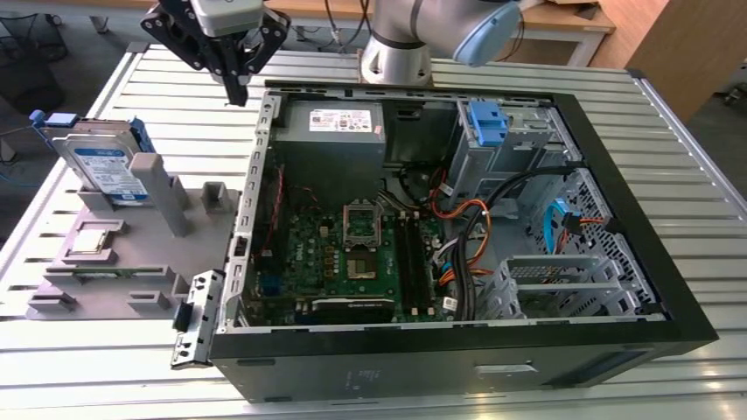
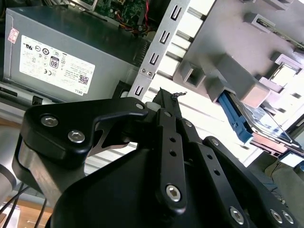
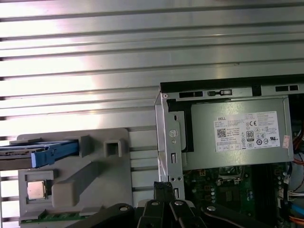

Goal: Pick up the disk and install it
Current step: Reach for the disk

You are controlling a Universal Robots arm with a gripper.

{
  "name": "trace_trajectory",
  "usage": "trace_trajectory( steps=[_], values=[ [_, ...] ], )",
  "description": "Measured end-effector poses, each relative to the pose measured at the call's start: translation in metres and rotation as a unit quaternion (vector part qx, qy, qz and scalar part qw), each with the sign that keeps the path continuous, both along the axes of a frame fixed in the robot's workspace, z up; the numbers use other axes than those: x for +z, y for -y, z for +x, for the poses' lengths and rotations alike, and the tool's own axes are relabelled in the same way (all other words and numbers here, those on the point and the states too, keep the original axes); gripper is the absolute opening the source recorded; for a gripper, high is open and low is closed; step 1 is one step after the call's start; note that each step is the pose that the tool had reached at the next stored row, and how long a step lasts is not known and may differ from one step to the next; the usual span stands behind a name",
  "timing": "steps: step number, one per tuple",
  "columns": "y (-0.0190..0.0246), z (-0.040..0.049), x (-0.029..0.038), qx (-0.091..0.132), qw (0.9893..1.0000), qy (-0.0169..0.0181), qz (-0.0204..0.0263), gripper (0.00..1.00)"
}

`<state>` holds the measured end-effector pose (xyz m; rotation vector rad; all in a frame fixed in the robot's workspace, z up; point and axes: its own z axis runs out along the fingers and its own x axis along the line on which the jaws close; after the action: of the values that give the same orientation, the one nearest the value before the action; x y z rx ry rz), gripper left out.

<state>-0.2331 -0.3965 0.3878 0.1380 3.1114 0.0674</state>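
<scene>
The disk (image 1: 108, 166) is a silver drive with a white-and-blue label in a blue frame. It stands on edge in a slot of the grey fixture (image 1: 140, 262) at the exterior view's left. Both wrist views catch its blue frame edge-on, the disk (image 3: 45, 153) seen from above in one and the disk (image 2: 237, 119) slanting past the fixture in the other. My gripper (image 1: 237, 92) hangs above the table beside the computer case's back corner, well behind the disk and apart from it. Its black fingers (image 2: 164, 102) meet at the tip, shut with nothing between them.
The open computer case (image 1: 653, 289) takes up the middle and the exterior view's right, with a grey power supply (image 1: 332, 122), a motherboard (image 1: 350, 254) and a blue bracket (image 1: 488, 121) in its drive bay. A small square chip (image 1: 94, 241) sits on the fixture. The table (image 1: 152, 70) is slatted metal.
</scene>
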Motion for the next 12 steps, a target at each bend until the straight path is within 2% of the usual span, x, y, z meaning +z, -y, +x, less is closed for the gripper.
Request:
trace_trajectory(
  steps=[12],
  values=[
    [0.0,-0.0066,-0.0004,0.0,1.0,0.0,0.0,0.11]
  ],
)
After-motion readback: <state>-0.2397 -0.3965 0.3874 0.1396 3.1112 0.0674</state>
